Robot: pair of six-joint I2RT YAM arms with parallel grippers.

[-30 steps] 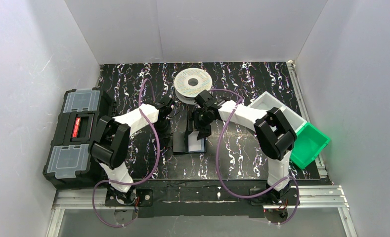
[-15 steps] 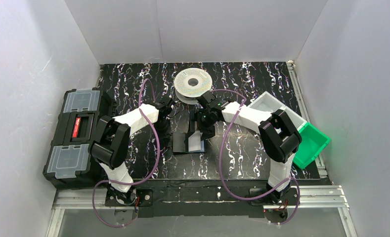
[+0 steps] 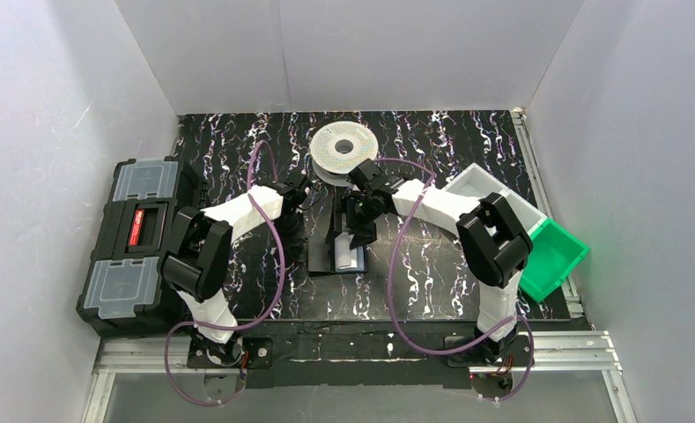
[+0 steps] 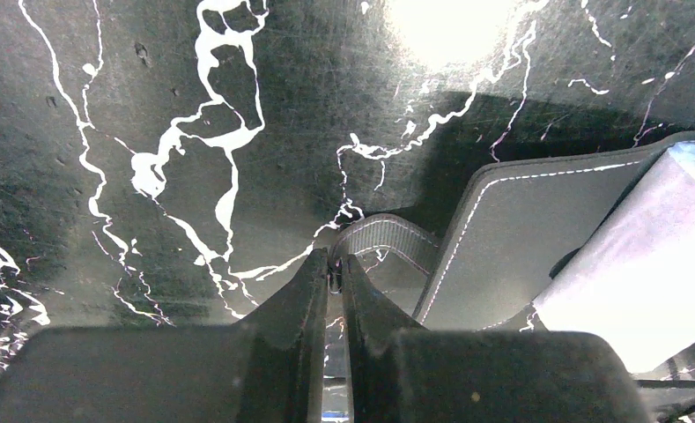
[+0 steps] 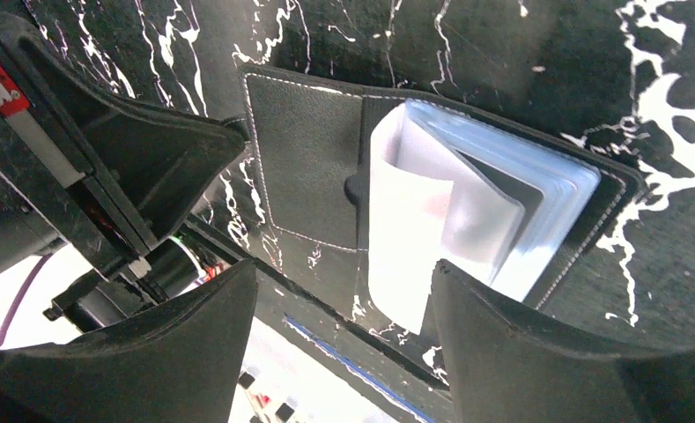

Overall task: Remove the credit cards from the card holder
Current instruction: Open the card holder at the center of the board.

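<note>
Right gripper (image 5: 343, 269), jaws spread wide and holding nothing, hovers over the small black stitched folding card holder (image 5: 304, 167), lying open on the black white-veined tabletop (image 5: 502, 53), clear bluish plastic sleeves (image 5: 432, 203) fanned up. Left gripper (image 4: 335, 264), closed, sits at its side tab (image 4: 383, 238).

The top camera is sitting high above the near edge of the table (image 3: 432, 282) and is looking down at all of it from far away. The left wrist camera is riding just behind the left gripper (image 4: 335, 261). It is looking along the fingers, very close to the table, and catching one side of the card holder (image 4: 520, 220). The right wrist camera is looking down between the fingers of the right gripper (image 5: 342, 269), also from close up. All three views are sharing the card holder.
</note>
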